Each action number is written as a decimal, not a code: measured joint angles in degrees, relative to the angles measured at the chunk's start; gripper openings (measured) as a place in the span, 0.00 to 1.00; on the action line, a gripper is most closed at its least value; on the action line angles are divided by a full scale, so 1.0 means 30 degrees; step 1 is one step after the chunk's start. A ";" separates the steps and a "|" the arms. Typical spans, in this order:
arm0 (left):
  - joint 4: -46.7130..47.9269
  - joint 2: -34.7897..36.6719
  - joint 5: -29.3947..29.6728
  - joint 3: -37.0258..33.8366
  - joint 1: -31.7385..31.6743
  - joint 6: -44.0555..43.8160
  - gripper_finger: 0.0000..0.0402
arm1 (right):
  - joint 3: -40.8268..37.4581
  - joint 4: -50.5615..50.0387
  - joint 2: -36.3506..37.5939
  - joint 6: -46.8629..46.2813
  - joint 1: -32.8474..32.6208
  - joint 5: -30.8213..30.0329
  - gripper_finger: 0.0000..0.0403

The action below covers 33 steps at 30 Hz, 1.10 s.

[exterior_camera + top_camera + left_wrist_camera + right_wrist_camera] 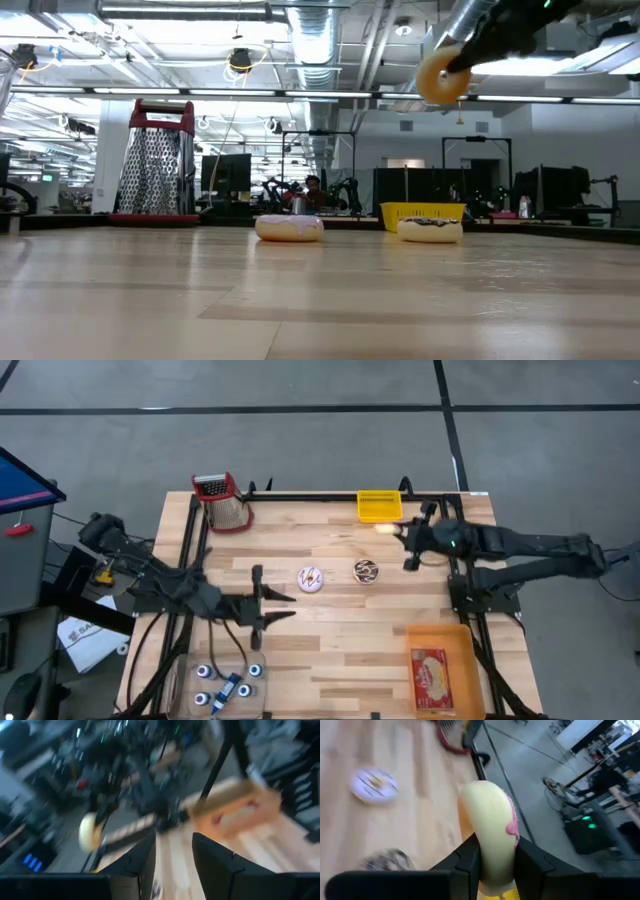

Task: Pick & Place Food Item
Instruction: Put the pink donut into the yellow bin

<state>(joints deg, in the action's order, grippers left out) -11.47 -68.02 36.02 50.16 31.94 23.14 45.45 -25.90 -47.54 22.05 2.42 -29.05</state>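
Note:
My right gripper (400, 535) is shut on a pale donut with pink frosting (489, 820) and holds it high over the table's far right part, near the yellow bin (379, 506). A white sprinkled donut (310, 579) and a chocolate donut (366, 571) lie flat on the wooden table's middle. My left gripper (275, 605) hovers left of them, pointing toward the table's right, open with nothing between its fingers (142, 862). My right gripper pinches the donut's ring (492, 852) between its two fingers, one on the pink frosted side (511, 826) and one on the plain side. The fingers reach in from the table's right, slanting a little down. The donut stands on edge, lifted clear (440, 75).
A red-framed grater (225, 500) stands at the far left. An orange tray (455, 635) with a packet sits at the near right. A clear tray (225, 680) of small items lies at the near left. Black frame rails run along the table's sides.

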 joint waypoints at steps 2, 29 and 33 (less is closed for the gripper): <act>-0.1410 0.1203 -0.2160 -0.1359 -0.0909 0.0382 0.30 | -0.0018 -0.0039 -0.0115 0.2083 0.1631 0.1341 0.22; -0.3375 0.4880 -0.8077 -0.4651 -0.3789 0.1883 0.30 | 0.0022 0.3393 -0.9143 1.8371 0.9188 -0.0564 0.20; -0.3465 0.4930 -0.8170 -0.4645 -0.4323 0.2124 0.30 | 0.0022 0.5489 -1.0325 1.8329 0.9837 -0.1427 0.20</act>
<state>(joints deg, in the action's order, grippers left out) -21.86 -53.23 11.51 36.23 18.97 29.51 45.52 -9.44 -78.52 77.04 31.93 -33.34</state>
